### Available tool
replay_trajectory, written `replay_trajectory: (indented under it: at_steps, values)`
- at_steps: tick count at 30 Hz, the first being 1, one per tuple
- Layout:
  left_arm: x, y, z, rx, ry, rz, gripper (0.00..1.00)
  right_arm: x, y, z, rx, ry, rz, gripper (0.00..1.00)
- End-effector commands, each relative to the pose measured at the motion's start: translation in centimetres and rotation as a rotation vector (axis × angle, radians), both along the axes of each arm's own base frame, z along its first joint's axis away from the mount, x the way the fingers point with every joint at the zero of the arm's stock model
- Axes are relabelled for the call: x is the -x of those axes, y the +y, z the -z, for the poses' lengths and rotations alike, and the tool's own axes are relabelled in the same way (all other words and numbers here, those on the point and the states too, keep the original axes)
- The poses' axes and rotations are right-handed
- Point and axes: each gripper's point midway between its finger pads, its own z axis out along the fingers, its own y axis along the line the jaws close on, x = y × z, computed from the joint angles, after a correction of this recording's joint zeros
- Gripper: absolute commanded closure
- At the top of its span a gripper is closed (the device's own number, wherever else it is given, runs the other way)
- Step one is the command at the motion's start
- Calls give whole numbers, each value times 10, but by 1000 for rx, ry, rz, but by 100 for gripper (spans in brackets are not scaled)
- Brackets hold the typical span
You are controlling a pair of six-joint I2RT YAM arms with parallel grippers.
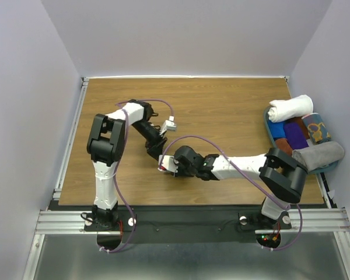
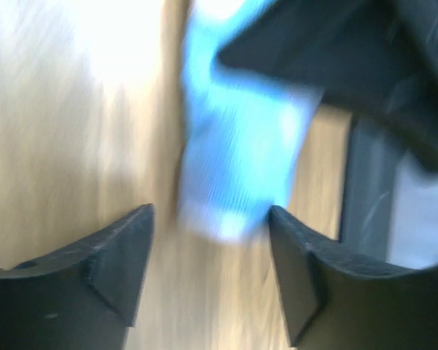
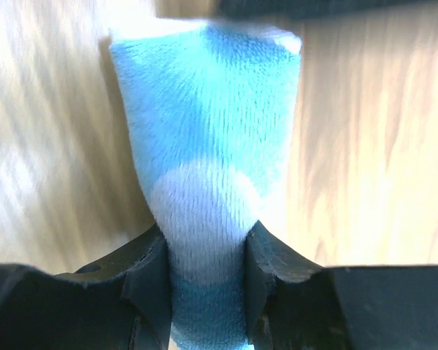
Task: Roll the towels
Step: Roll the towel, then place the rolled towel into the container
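Observation:
A rolled light blue towel [image 3: 204,146] with paler dots lies on the wooden table [image 1: 221,111]. My right gripper [image 3: 204,248] is shut on its near end, both pads pressed into the pile. In the left wrist view the same towel [image 2: 233,160] shows blurred just ahead of my left gripper [image 2: 212,226], which is open with bare wood between its fingers. From above, the left gripper [image 1: 156,149] and the right gripper [image 1: 168,165] meet at the table's middle and hide most of the towel.
A blue basket [image 1: 268,127] at the right edge holds several rolled towels, among them a white roll [image 1: 290,108] and a grey roll [image 1: 318,156]. White walls enclose the table on three sides.

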Motion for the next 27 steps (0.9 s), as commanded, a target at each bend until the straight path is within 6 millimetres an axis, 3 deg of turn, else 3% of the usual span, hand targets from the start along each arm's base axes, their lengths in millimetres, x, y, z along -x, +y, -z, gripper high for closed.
replay_trajectory:
  at_steps: [1,4,7,10,11,16,19,20,23,26,27]
  values:
    - [-29,53,-16,-135,-224,2,21,33,-39,18,65,199,72,100]
    - [-45,70,-33,-138,-279,-67,14,42,-38,12,9,302,110,99]
    - [-60,78,-59,-116,-354,-141,4,36,-43,2,-61,389,201,99]
    - [-75,73,-83,-81,-477,-217,2,2,-64,-17,-137,423,352,99]
    - [-73,72,-93,-76,-481,-242,2,-2,-60,-26,-160,413,359,99]
    - [-84,57,-135,5,-587,-374,1,-58,-106,-74,-264,316,590,99]
    - [-82,47,-147,34,-631,-393,1,-81,-146,-100,-306,262,722,99]
    - [-80,44,-148,39,-631,-387,1,-89,-173,-109,-308,234,788,99]
    - [-72,33,-150,58,-606,-376,1,-103,-217,-130,-318,178,866,99]
    - [-66,25,-150,76,-581,-368,1,-114,-297,-148,-297,115,1022,100]
    - [-66,23,-148,79,-577,-367,1,-112,-313,-148,-279,117,1050,99]
